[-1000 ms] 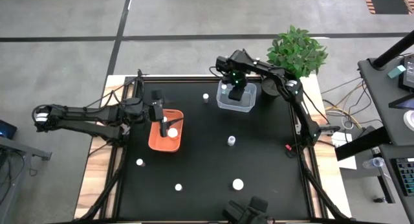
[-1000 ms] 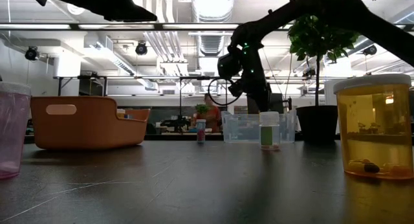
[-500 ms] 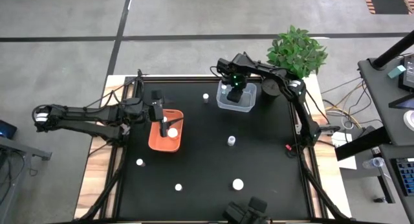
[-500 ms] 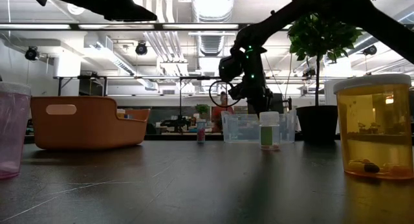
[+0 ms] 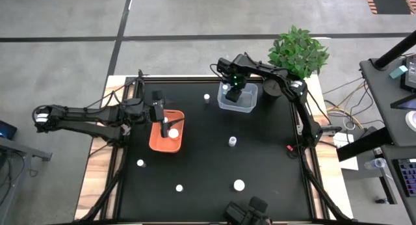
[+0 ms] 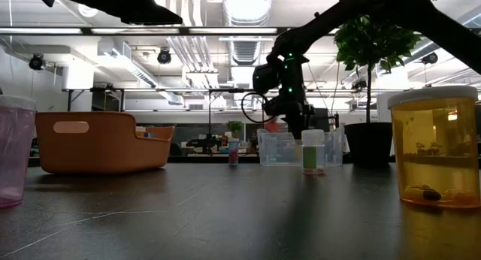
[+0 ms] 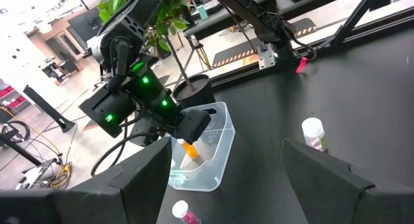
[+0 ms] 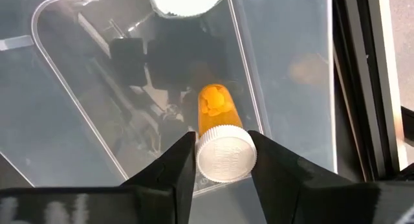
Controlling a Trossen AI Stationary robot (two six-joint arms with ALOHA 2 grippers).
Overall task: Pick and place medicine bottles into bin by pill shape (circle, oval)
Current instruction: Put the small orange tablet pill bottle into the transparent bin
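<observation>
Orange bin at nine o'clock sits under the left gripper, spread wide and empty. At one o'clock, the right gripper pinches an amber bottle over the clear bin; loosening early could bounce it out.

No lettering, number or brand is showing legibly in any view. The label on the small bottle standing on the table is appearing only as a green patch, too small for any words to be made out.
</observation>
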